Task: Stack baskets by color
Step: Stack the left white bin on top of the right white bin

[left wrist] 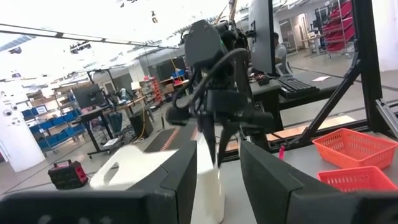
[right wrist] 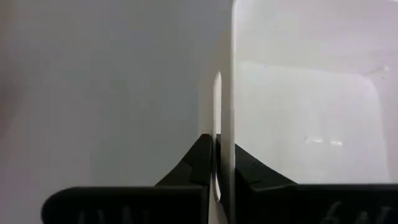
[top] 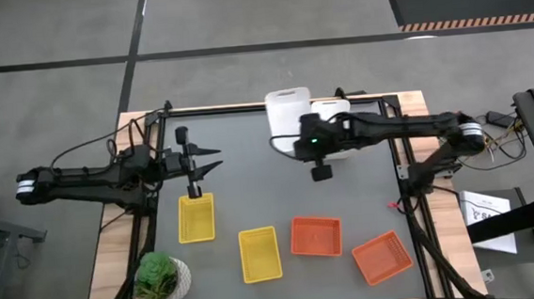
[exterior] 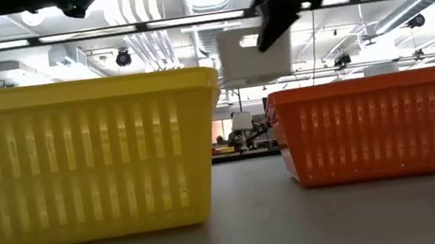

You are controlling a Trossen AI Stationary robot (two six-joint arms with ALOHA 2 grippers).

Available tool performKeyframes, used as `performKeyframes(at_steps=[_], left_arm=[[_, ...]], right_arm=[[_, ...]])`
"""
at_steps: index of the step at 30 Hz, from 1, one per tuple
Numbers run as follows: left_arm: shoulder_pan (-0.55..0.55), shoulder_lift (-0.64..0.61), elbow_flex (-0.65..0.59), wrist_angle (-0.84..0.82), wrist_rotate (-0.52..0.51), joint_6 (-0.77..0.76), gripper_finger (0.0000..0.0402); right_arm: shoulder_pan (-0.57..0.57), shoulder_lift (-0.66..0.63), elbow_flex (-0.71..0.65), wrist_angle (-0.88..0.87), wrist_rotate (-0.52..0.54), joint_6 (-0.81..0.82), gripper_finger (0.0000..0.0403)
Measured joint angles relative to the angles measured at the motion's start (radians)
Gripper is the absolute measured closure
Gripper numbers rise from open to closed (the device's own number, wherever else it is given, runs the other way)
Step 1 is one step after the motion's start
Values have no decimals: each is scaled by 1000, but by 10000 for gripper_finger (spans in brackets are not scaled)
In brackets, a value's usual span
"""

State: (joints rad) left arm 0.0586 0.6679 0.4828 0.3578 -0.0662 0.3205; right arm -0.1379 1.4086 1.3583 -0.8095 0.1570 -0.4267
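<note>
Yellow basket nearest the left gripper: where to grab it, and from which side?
Take the yellow basket by one thin upright rim wall, fingers straddling it from above. It sits open side up just below the left gripper, so a near-straight descent probably suffices.

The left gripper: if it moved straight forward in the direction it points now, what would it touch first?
Probably the white basket that the right gripper holds lifted. In the left wrist view it hangs directly ahead of the left gripper, between its open fingers. Height is hard to judge, so it might pass beneath.
</note>
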Motion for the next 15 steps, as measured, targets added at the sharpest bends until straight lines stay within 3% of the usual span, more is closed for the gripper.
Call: performKeyframes(at_steps=[11, 15], left_arm=[[0, 11, 0, -1, 0, -1, 295], [0, 11, 0, 1, 0, -1, 295]], right_arm=[[-128, -295, -299, 11, -11, 16, 394], [-201, -361, -374, 12, -130, 11, 394]])
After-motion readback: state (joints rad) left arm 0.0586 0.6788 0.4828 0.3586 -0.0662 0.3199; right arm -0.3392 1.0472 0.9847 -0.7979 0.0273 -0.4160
